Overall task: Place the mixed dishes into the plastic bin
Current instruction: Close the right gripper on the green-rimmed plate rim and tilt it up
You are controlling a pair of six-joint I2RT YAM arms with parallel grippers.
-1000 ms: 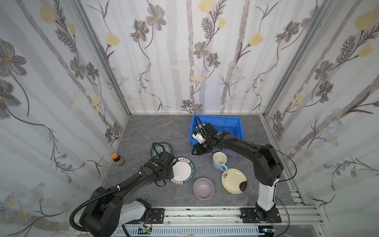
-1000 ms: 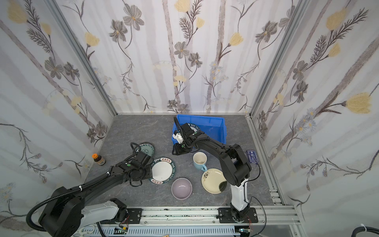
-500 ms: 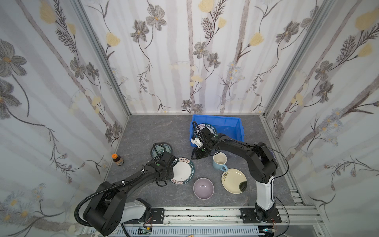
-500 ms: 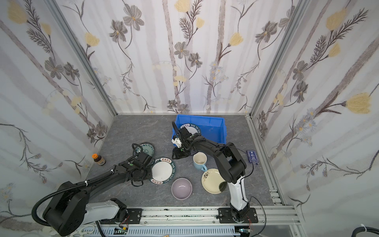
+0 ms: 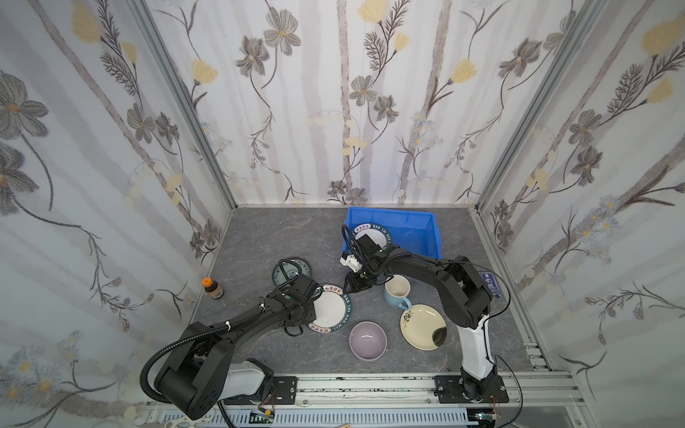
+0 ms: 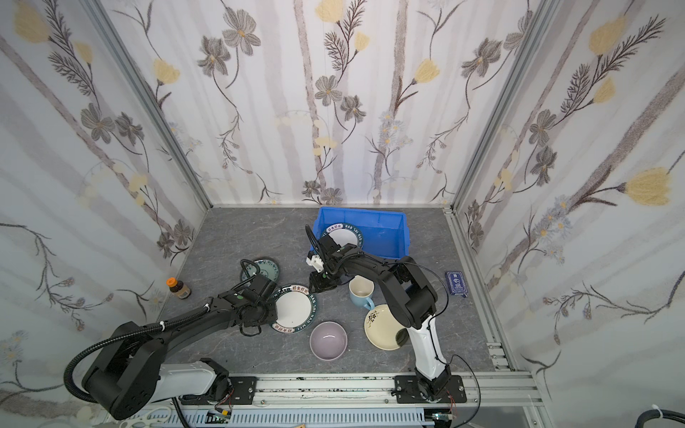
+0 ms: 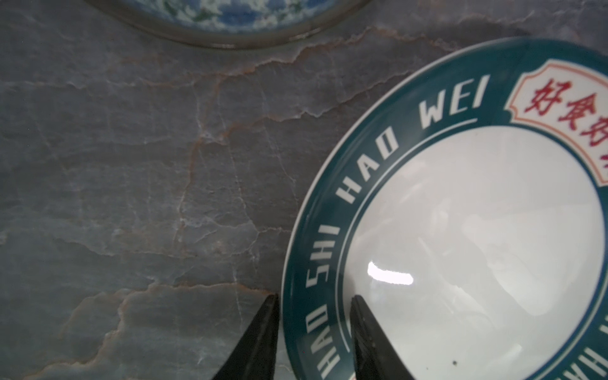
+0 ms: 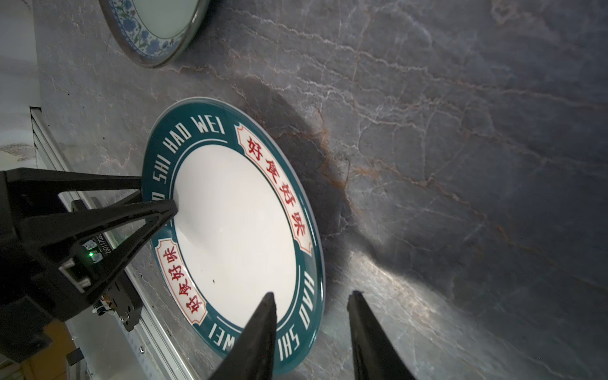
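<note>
A white plate with a teal lettered rim point(image 5: 330, 307) point(image 6: 294, 307) lies flat on the grey table. My left gripper point(image 7: 314, 302) point(image 5: 313, 296) stands open astride its near-left rim, one finger outside the edge and one on the white well. My right gripper point(image 8: 309, 296) point(image 5: 352, 287) stands open astride the far rim, its outer finger apart from the edge. The blue plastic bin point(image 5: 389, 213) at the back holds a like plate point(image 5: 374, 233). A blue-patterned plate point(image 5: 302, 266), light-blue mug point(image 5: 396, 292), lilac bowl point(image 5: 367, 340) and cream plate point(image 5: 420, 326) sit on the table.
A small brown bottle with an orange cap point(image 5: 212, 288) stands near the left wall. A dark blue card point(image 5: 489, 283) lies by the right wall. The mug stands close beside the right arm. Papered walls enclose the table on three sides.
My right gripper has come down from the bin's front edge to the lettered plate's far rim, its jaws narrowing. My left jaws are still open around the plate's rim.
</note>
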